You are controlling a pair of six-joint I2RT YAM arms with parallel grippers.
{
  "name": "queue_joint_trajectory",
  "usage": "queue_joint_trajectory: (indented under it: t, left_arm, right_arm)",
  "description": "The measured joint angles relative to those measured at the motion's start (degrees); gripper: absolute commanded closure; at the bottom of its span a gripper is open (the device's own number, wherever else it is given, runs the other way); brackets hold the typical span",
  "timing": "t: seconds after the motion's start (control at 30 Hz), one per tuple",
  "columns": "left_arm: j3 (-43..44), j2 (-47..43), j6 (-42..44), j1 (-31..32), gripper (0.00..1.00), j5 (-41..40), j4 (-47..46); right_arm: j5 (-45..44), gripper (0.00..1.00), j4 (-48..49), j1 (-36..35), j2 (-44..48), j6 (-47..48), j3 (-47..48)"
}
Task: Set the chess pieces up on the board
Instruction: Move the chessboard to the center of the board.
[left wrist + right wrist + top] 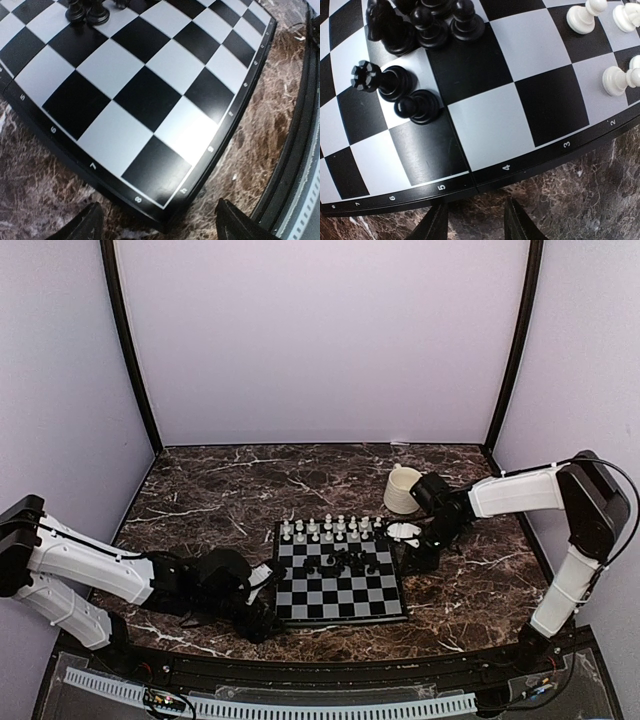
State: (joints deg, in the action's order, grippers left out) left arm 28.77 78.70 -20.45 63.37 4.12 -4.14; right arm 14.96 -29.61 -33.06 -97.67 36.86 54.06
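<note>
We saw the dark marble counter [200, 490] carrying the black-and-grey checkered board [330, 602], which lay just ahead of both grippers. The left gripper [159, 212] hovered at a board corner, fingers wide apart and empty, with bare squares ahead. The right gripper [476, 205] sat at the side edge, fingers apart, holding nothing. The small white pieces [582, 17] stood ahead to its right. The small black pieces [422, 25] were clumped ahead to its left. We judged black's ranks unplaced. The next move called for reaching in and pinching one piece without toppling its neighbours.

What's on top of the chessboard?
On the board, white pieces stand in two rows along the far edge, and black pieces huddle near the middle. The near rows are bare. The black ones overlap, so some hide behind others.
</note>
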Motion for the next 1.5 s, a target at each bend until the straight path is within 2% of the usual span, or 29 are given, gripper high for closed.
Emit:
queue_joint_trajectory:
  t: [0.17,0.43,0.73,1.03,1.33,1.5]
  left_arm:
    - [0.02,-0.42,-0.74,3.89,0.2,-8.57,4.79]
    - [3.43,3.74,-1.33,7.06,0.24,-15.28,7.39]
    - [5.44,6.8,-2.29,7.26,0.25,-17.53,6.4]
    - [6.1,8.24,-3.48,6.88,0.25,-20.0,5.05]
    - [7.08,10.27,-3.02,3.34,0.25,-20.46,2.29]
    - [8.15,9.75,-2.01,3.23,0.24,-18.6,4.9]
  right_arm:
    - [0.07,0.61,0.28,-0.07,-0.24,-0.17,0.17]
    - [0.02,0.61,1.49,-0.13,0.37,-0.61,-0.81]
    - [-0.2,0.61,1.29,-0.22,-0.37,-0.76,0.13]
    - [-1.53,0.61,0.76,-0.22,-4.39,-0.72,5.18]
    - [-2.58,0.61,-0.63,-0.2,-6.6,-0.74,8.44]
    - [-2.6,0.6,-2.82,0.72,-6.05,-0.83,8.68]
